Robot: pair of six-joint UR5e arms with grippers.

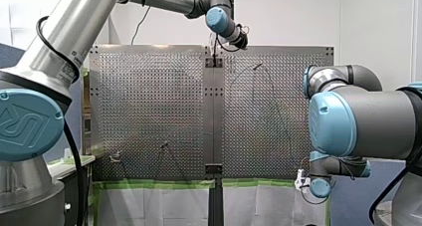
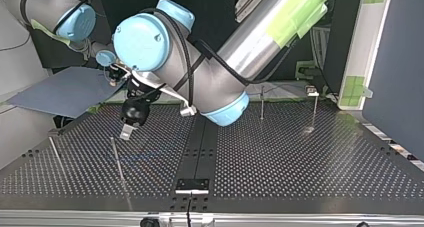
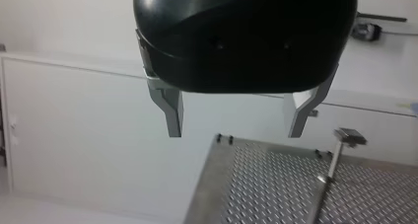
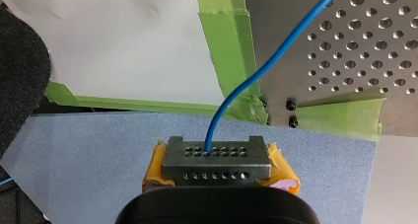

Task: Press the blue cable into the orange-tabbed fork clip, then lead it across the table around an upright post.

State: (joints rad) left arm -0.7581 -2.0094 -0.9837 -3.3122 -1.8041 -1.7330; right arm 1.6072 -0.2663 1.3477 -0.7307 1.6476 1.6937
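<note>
We see a perforated table [image 1: 149,101] made of two metal plates, joined down the middle by a central strip [image 1: 214,111]. In the front view, green tape [image 1: 149,184] runs along the table's near edge, and white sheets [image 1: 164,206] hang below the tape. A white wall [image 1: 288,17] stands beyond the far edge. In the top view a small black bracket [image 2: 192,185] sits on the strip at that view's near edge. A blue-grey sheet [image 2: 65,92] lies off the table's far left corner. At the far right a white panel [image 2: 372,42] carries patches of green tape. In the right wrist view we see two dark screws [image 4: 291,104] at a plate's corner, just beside the tape.
</note>
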